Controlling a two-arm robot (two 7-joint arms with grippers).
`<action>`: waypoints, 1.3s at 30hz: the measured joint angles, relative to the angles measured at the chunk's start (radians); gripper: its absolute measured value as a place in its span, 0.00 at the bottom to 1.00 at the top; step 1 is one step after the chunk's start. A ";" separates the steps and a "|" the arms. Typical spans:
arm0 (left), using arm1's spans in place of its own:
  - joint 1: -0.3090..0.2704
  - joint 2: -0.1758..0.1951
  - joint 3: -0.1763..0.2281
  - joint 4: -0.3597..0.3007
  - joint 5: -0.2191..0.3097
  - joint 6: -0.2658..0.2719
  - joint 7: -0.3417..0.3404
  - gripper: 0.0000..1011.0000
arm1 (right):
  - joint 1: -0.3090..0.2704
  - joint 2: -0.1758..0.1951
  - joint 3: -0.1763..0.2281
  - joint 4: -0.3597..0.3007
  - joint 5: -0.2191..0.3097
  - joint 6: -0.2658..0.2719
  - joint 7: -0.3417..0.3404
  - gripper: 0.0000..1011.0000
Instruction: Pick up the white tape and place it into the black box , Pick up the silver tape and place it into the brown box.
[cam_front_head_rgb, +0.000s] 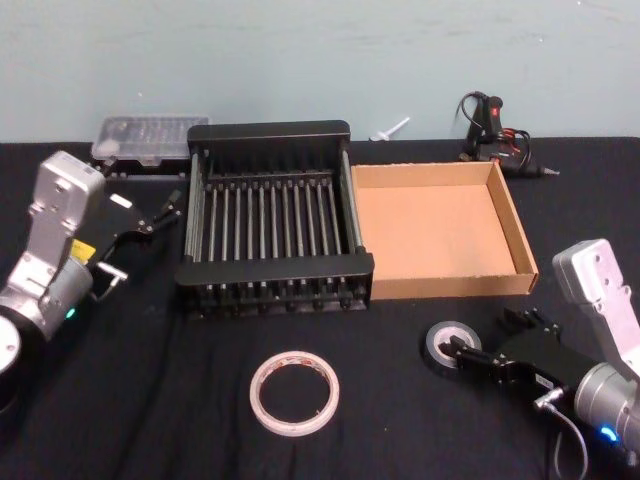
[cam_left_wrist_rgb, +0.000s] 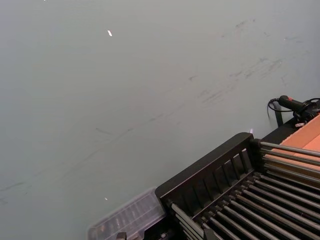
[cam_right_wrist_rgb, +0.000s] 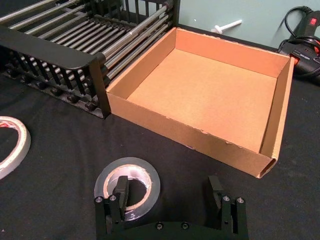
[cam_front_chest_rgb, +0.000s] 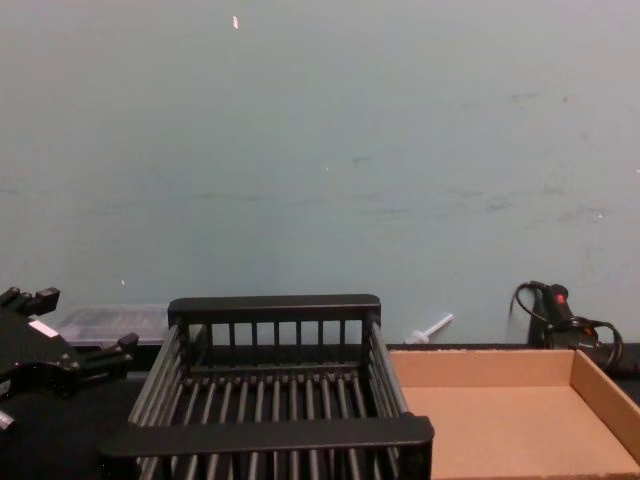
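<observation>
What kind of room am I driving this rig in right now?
Probably a workshop or lab bench: a black cloth-covered table against a bare, scuffed grey-green wall, with a glue gun and a clear plastic parts case along the back edge.

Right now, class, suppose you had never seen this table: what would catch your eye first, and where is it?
The black box stands at the centre back with the brown box tight against its right side. In front, the white tape lies flat on the black cloth, and the right claw, open, has one finger in the silver tape's hole. The left claw is raised left of the black box.
</observation>
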 joint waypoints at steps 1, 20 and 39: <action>0.000 0.000 0.000 0.000 0.000 0.000 0.000 0.99 | 0.003 -0.003 0.000 0.004 -0.005 0.002 0.002 0.99; 0.000 0.000 0.000 0.000 0.000 0.000 0.000 0.99 | 0.006 -0.007 0.000 0.009 -0.011 0.004 0.004 0.94; 0.000 0.000 0.000 0.000 0.000 0.000 0.000 0.99 | 0.005 -0.006 0.000 0.007 -0.008 0.002 0.003 0.38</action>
